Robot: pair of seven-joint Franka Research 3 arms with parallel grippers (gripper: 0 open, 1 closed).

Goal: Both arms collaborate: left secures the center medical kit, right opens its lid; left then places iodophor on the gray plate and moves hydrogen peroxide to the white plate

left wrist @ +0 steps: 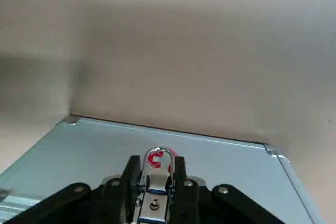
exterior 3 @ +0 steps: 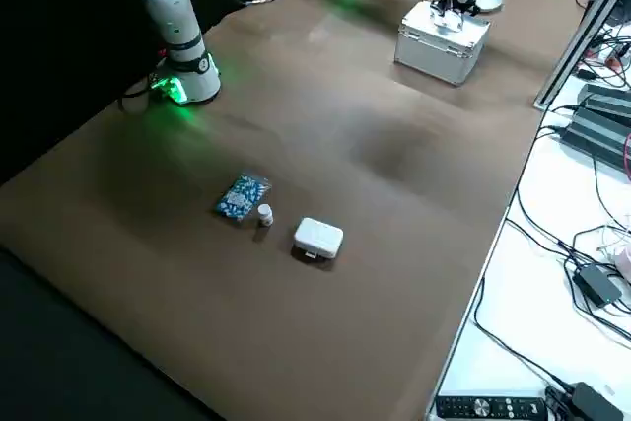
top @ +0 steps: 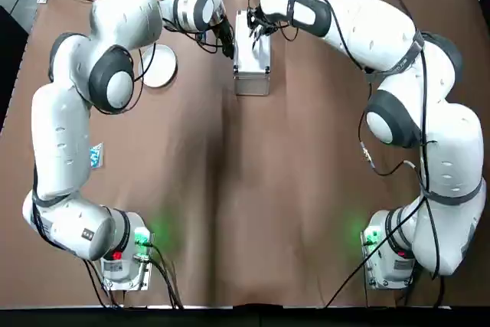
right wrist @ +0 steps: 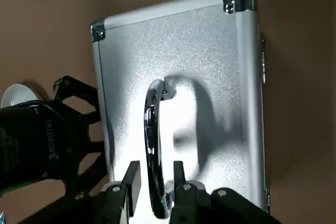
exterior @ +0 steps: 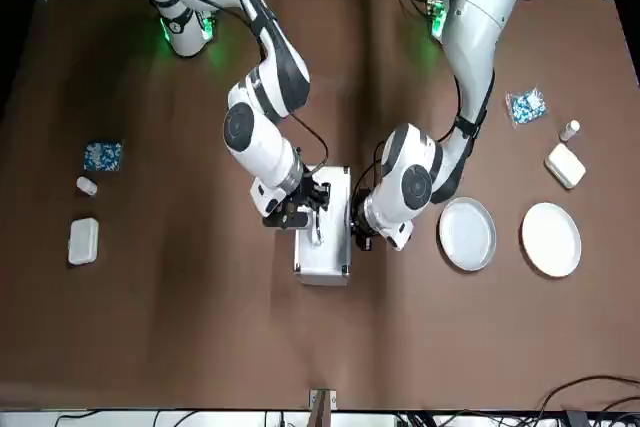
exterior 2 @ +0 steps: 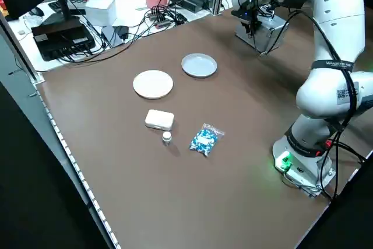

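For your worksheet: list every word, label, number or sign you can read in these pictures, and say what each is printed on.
"ROBOTIQ", sideways on the left gripper, seen in the right wrist view.
"WALKERS" or similar, blurred, on a band around the left arm.
QR-style sticker on that arm: unreadable.
Red mark on the latch of the medical kit: unreadable.
Blue packet print: too small.

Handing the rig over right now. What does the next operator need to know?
Left claw: shut on the clasp at the kit's side.
Right claw: at the handle on top of the kit.
Kit mid-table, closed. Gray plate and white plate lie beside it on the left arm's side, both bare.
Done: both claws at the kit.
Left: open it, then put both bottles, not in view, on their plates.
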